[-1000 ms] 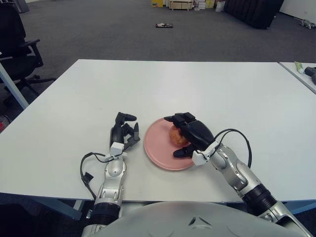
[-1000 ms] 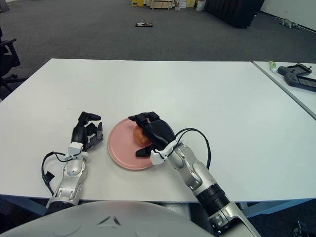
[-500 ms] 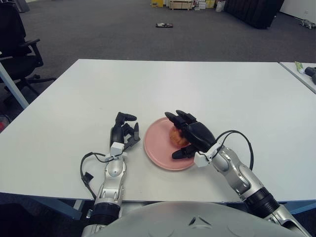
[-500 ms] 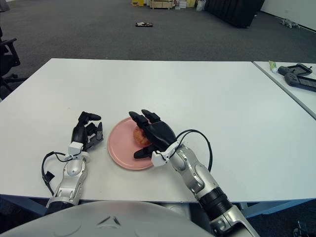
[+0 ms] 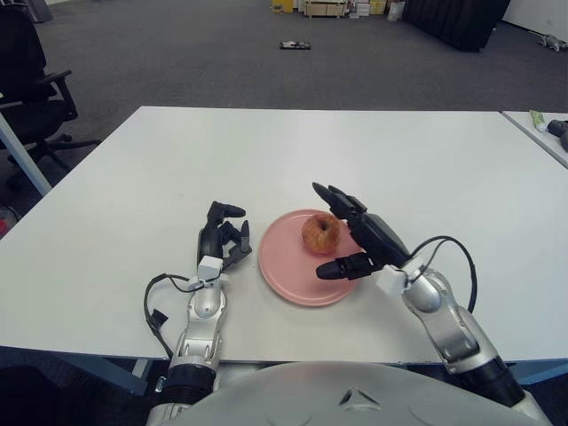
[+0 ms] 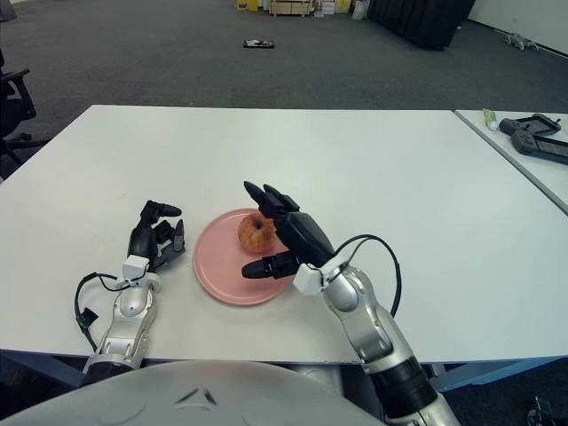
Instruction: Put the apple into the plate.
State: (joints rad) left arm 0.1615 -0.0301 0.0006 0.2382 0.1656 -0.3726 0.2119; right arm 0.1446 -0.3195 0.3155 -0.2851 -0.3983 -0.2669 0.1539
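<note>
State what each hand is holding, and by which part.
Nothing is held. The right hand is open beside the apple, which sits free on the plate. The left hand, left of the plate, grasps nothing.

Bare table (image 5: 373,151) lies beyond the plate (image 5: 282,271); left hand (image 5: 222,241) flanks it.

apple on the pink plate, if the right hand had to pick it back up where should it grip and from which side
Grip the apple around its round middle, coming from the right, where the open right hand already shows beside it with fingers spread. It sits stem-dimple up on the plate, sides exposed, so fingers behind and thumb in front should wrap it. The left hand shows left of the plate.
</note>
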